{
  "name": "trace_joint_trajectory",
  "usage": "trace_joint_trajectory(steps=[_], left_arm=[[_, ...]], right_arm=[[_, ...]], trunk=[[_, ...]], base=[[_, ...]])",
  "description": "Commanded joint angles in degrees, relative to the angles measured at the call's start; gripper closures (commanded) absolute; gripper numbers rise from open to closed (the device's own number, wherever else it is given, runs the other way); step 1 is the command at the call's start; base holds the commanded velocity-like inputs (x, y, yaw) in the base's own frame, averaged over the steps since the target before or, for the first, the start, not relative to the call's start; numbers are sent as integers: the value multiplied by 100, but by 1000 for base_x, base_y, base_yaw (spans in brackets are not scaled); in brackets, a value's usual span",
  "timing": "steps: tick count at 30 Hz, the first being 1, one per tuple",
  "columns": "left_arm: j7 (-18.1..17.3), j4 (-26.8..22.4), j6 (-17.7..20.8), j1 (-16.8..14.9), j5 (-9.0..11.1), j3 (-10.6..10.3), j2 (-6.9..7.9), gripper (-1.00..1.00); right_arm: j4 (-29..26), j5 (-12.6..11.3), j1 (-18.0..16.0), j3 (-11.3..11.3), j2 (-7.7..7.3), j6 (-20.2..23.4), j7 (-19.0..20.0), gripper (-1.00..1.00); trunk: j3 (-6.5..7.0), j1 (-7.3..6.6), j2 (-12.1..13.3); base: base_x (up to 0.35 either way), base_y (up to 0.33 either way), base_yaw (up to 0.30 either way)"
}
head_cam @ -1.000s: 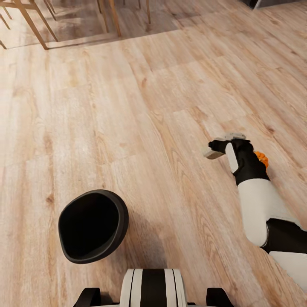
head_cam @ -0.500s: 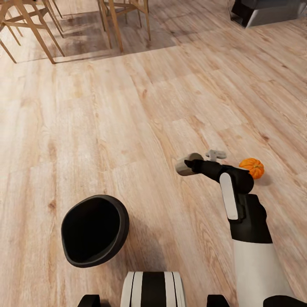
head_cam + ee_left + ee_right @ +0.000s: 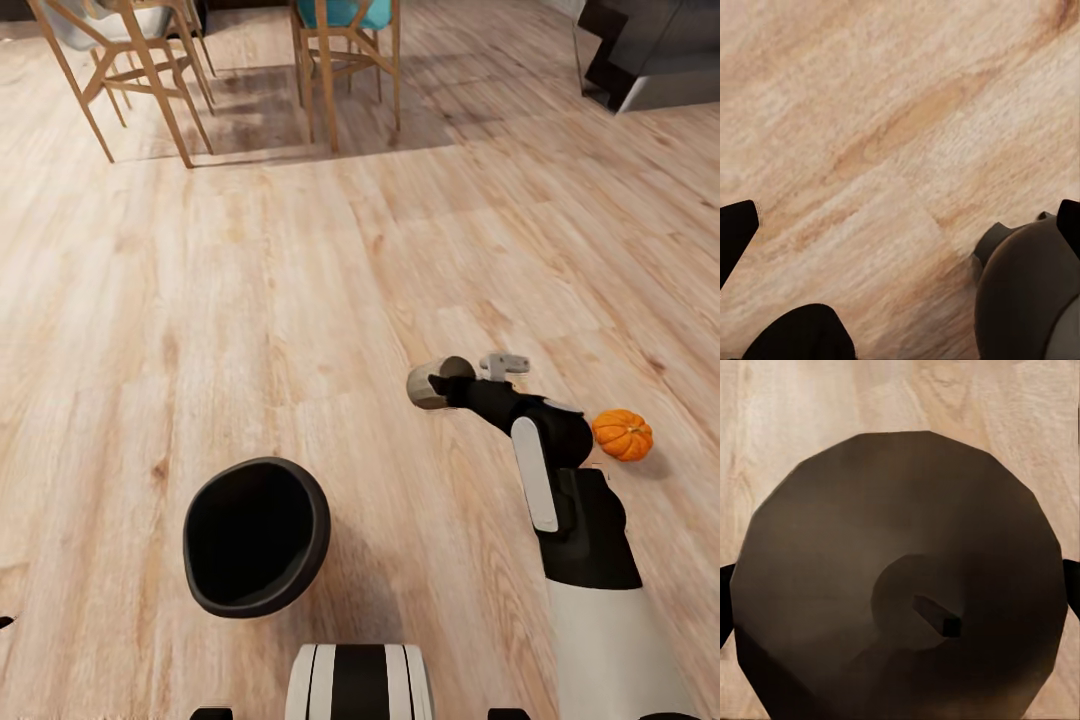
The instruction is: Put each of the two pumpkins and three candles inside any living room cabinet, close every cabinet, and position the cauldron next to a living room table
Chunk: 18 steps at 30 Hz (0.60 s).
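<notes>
Pale wood-plank flooring (image 3: 250, 300) runs across my whole head view. At 11 and 12 o'clock, far off, I see the legs of 2 wooden chairs (image 3: 140, 80), one with a teal seat, and at 1 o'clock a dark block of furniture (image 3: 650, 50) on a grey base. The black cauldron (image 3: 257, 535) stands on the floor at 7 o'clock, its mouth tilted toward me, just ahead of my trunk. My right arm reaches forward at 5 o'clock, and the right gripper (image 3: 440, 385) at its end is closed around a stubby tan candle (image 3: 432, 382), held above the floor and lying on its side with its flat end facing right, toward the gripper. 1 orange pumpkin (image 3: 622, 435) sits on the floor at 4 o'clock, just beside the arm's black wrist section and apart from the candle.

From the left wrist, I look down on bare planks, with the cauldron's rounded dark wall (image 3: 1027, 292) close by at one edge. I see dark finger tips (image 3: 735, 232) at the frame's edges, widely spread with nothing between them.

From the right wrist, the candle's flat end (image 3: 900, 577) sits right against the lens, brownish in shade, with a short dark wick (image 3: 937, 619) near its centre and floor planks behind.
</notes>
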Motion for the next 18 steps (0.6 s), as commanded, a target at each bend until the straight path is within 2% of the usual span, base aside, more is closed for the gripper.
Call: trace_joint_trajectory(steps=[1, 5, 7, 13, 14, 17, 18], left_arm=[[59, -7, 8, 2, 57, 2, 2, -100], [59, -2, 6, 2, 45, -4, 2, -100], [54, 10, 6, -12, -91, -26, 2, -100], [-321, 2, -179, -49, -454, -574, -21, -100], [-440, -4, -220, -29, -546, -693, -66, -100], [-758, -9, -279, 39, -774, -823, -195, -100], [-928, -13, -300, 64, -977, -887, -261, -100]], right_arm=[[-7, -41, 10, 0, 1, -5, -6, 100], [-13, -41, 46, 18, -1, -67, -6, 100], [-13, -41, 50, 24, -1, -65, -6, 100], [-13, -41, 53, 43, -1, -29, -6, 100], [-13, -43, 53, 45, -1, -19, -6, 100], [-13, -47, 53, 48, 12, 0, -6, 100], [-13, -46, 53, 59, 20, 9, -9, 100]], trunk=[[20, -3, 0], [109, -13, 6], [153, -18, 8], [286, -34, 16], [308, -36, 18], [375, -44, 22], [397, -47, 23]], base=[[0, 0, 287], [0, 0, 289], [0, 0, 290], [0, 0, 290], [0, 0, 292], [0, 0, 292], [0, 0, 293]])
